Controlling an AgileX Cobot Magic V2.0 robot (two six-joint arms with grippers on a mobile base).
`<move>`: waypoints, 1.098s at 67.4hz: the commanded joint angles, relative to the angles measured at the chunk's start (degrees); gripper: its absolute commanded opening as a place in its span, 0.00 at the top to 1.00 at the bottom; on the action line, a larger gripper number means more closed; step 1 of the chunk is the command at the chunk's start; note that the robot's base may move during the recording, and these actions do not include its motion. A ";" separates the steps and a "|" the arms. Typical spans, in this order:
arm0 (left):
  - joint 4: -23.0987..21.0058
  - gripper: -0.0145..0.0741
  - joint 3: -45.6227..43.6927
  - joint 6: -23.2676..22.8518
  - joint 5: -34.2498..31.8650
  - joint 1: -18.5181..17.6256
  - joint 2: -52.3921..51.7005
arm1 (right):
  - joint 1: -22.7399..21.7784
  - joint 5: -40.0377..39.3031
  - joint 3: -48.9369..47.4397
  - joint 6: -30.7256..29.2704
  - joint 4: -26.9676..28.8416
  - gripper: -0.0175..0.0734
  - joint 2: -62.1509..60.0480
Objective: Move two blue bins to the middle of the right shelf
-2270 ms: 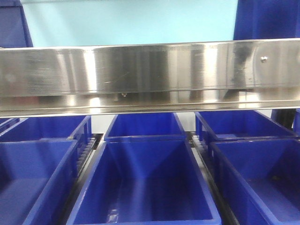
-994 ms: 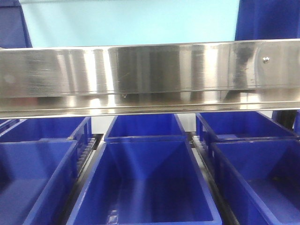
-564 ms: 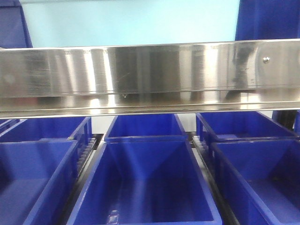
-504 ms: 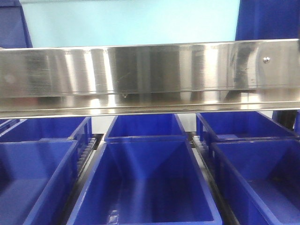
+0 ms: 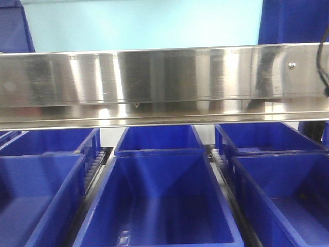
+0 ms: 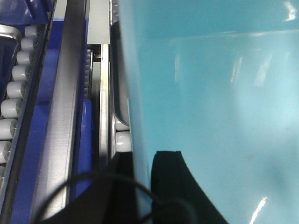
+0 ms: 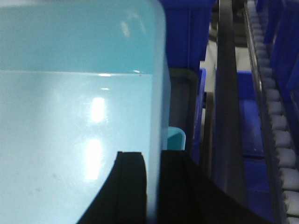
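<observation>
A light blue bin (image 5: 144, 23) fills the top of the front view, above the steel shelf rail (image 5: 164, 85). In the left wrist view my left gripper (image 6: 142, 164) is shut on this bin's left wall (image 6: 140, 116), one black finger outside and one inside. Seen from the right wrist, my right gripper (image 7: 153, 161) is shut on the light blue bin's right wall (image 7: 159, 93) in the same way. The bin's pale inside (image 7: 70, 116) takes up most of both wrist views. Neither gripper shows in the front view.
Dark blue bins (image 5: 162, 200) stand in rows on the shelf below the rail, with roller tracks (image 5: 218, 159) between them. More rollers (image 6: 14, 93) and steel rails (image 7: 224, 93) run beside the held bin. A black cable (image 5: 323, 62) hangs at the front view's right edge.
A black cable has come into the right edge of the front view. The rail and the bins have hardly shifted.
</observation>
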 commanded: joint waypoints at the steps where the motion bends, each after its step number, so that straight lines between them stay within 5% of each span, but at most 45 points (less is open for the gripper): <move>1: -1.04 0.76 -0.37 0.04 0.74 0.12 -0.24 | 0.02 -0.29 -0.45 -0.18 1.13 0.91 -0.50; 6: -1.04 0.58 -0.37 0.15 1.93 0.12 -0.24 | 0.02 0.73 -0.45 -0.18 1.13 0.79 -0.50; 15: -1.04 0.25 -0.37 0.15 3.40 0.12 -0.24 | 0.02 2.01 -0.45 -0.18 1.13 0.41 -0.50; 24: -1.04 0.15 -0.37 1.42 4.50 0.12 -0.88 | 0.02 4.86 -2.34 -0.18 1.13 0.19 -0.50; 51: 3.37 0.15 0.46 3.14 8.24 0.12 -4.16 | 0.02 18.71 -6.50 -0.18 0.19 0.25 -1.00; 74: 0.58 0.15 11.62 3.14 5.14 0.12 -4.16 | 0.02 16.39 0.76 0.01 0.19 0.27 -0.75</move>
